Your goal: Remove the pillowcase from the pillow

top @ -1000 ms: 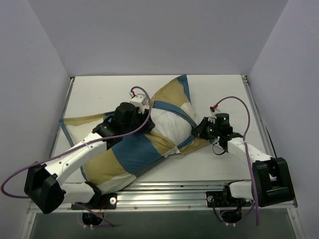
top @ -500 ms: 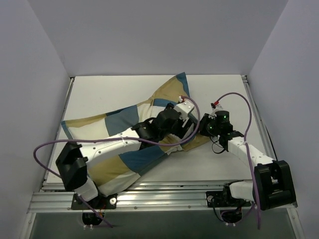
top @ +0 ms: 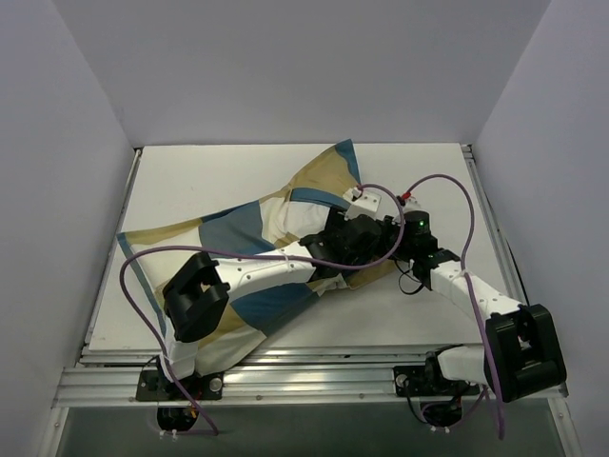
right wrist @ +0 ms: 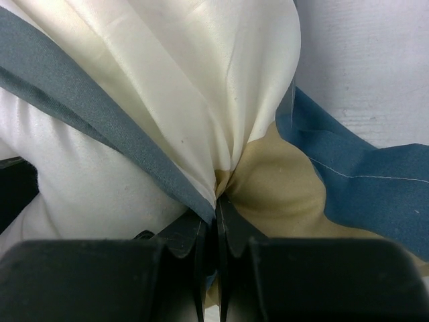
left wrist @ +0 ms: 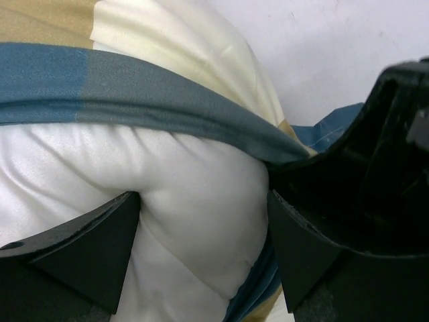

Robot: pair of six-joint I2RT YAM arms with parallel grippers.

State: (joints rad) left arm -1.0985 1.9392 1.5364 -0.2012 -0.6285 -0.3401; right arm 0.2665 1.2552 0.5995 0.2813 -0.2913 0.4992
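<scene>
The patchwork blue, tan and white cloth pillowcase [top: 252, 228] lies from 7 to 1 o'clock across the white table [top: 190, 181]. The plump white pillow [left wrist: 100, 161] bulges out at 3 o'clock. The left gripper [left wrist: 201, 201] straddles the bulge with fingers apart, and the right gripper [right wrist: 216, 208] is pinched tight on the pillowcase.

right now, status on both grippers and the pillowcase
Left gripper open, straddling bare pillow. Right gripper shut on bunched pillowcase. Case mostly on. Both grippers crowded at one end.

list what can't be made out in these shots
- Left wrist view: pillow outline, cut off by frame edges and the left gripper.
- Right wrist view: how much pillowcase the right gripper pinches, hidden between its fingers.
- Top view: both grippers' fingertips, hidden under their own wrists.
</scene>
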